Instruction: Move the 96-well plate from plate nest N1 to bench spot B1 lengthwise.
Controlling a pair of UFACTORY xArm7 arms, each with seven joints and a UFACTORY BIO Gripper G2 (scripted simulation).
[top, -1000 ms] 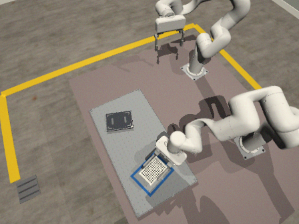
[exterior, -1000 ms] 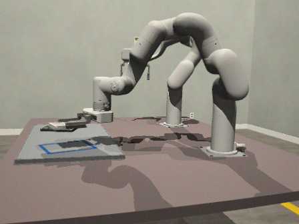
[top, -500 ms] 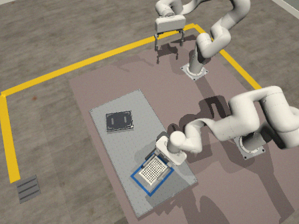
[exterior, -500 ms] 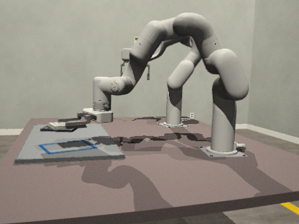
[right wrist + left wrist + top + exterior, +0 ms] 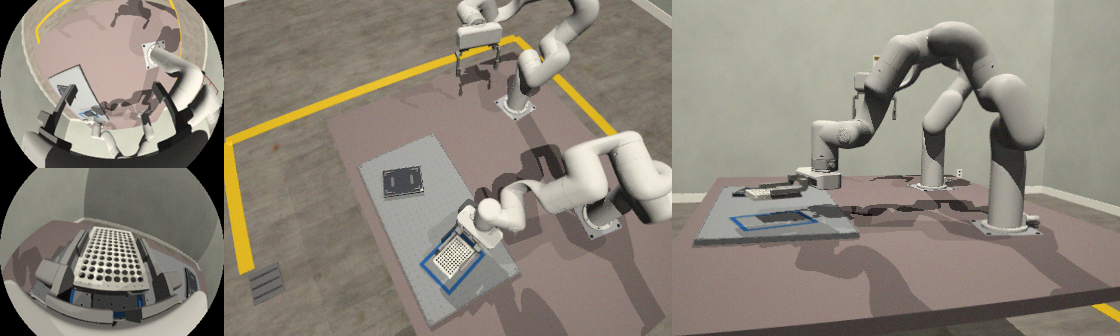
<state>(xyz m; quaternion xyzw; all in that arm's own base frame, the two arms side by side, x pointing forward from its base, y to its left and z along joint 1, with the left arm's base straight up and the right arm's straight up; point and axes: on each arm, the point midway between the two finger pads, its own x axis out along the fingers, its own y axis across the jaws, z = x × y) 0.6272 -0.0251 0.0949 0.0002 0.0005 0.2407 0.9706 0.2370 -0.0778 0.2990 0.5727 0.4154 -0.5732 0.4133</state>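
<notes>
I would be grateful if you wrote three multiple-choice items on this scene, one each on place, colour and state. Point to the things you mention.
1. Where is the 96-well plate (image 5: 454, 256) (image 5: 760, 193) (image 5: 110, 256)?
A) in the plate nest
B) held above the bench board
C) on the floor

2. What colour is the taped outline (image 5: 435, 278) (image 5: 747, 229) (image 5: 119, 314) (image 5: 83, 113)?
A) blue
B) red
C) green

3. How does the right gripper (image 5: 478, 62) (image 5: 874, 118) (image 5: 113, 91) stand?
A) shut on the plate
B) shut on nothing
C) open

Key:
1 B: the exterior view shows it raised between the left gripper's (image 5: 467, 245) (image 5: 779, 190) (image 5: 110, 248) fingers.
2 A: the tape is blue in the top view.
3 C: its fingers stand wide apart with nothing between them.
</notes>
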